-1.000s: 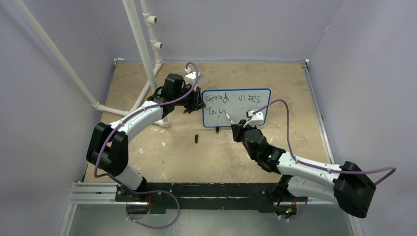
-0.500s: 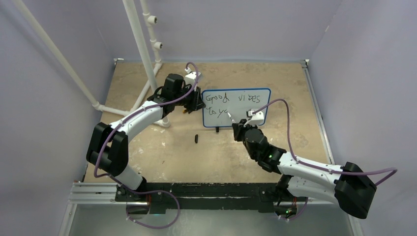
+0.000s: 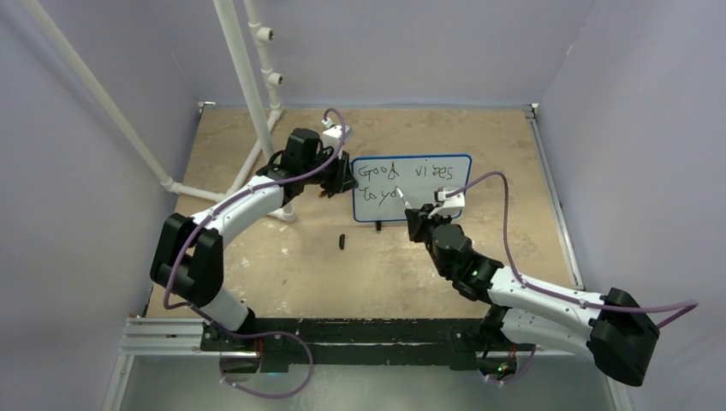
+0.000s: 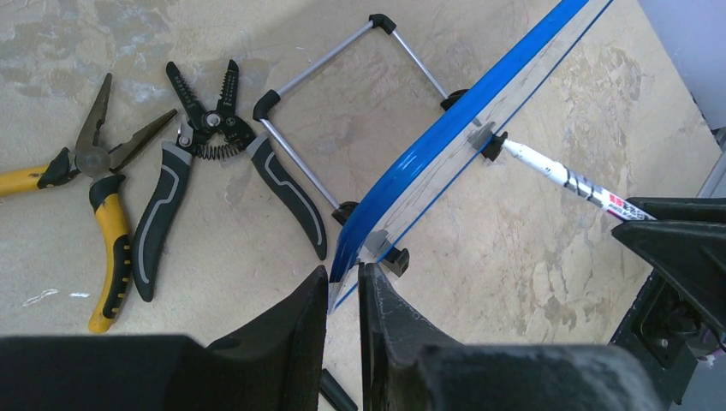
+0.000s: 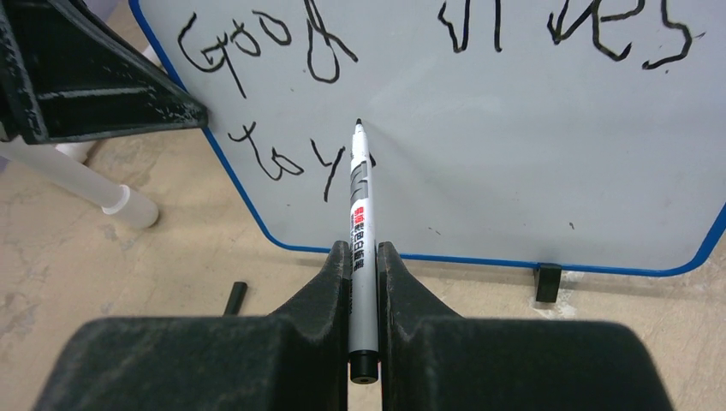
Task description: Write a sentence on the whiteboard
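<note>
Top cam: whiteboard point(image 3: 402, 175) stood propped mid-desk point(image 3: 282, 257), sentence point(image 3: 381, 169) unfinished, "Good vibes" up top, 2nd line ended at "to yo". Left fingers point(image 3: 345, 181) sat at the board's left edge, right fingers point(image 3: 414, 217) just near of it w/ the marker point(image 3: 401, 195).

Left wrist cam: left fingers pinched the blue rim, nearly pressed together. Marker tip was at the board's face; actual contact, couldn't tell tbh. Pliers point(image 4: 90, 161) and wire strippers point(image 4: 205, 137) lay behind the board.

Right wrist cam: right fingers clamped the marker barrel, its long axis pointing far, straight at the board, tip just right of the "y". IMO remaining letters had to go rightward, so right arm's job; left only braced.
</note>
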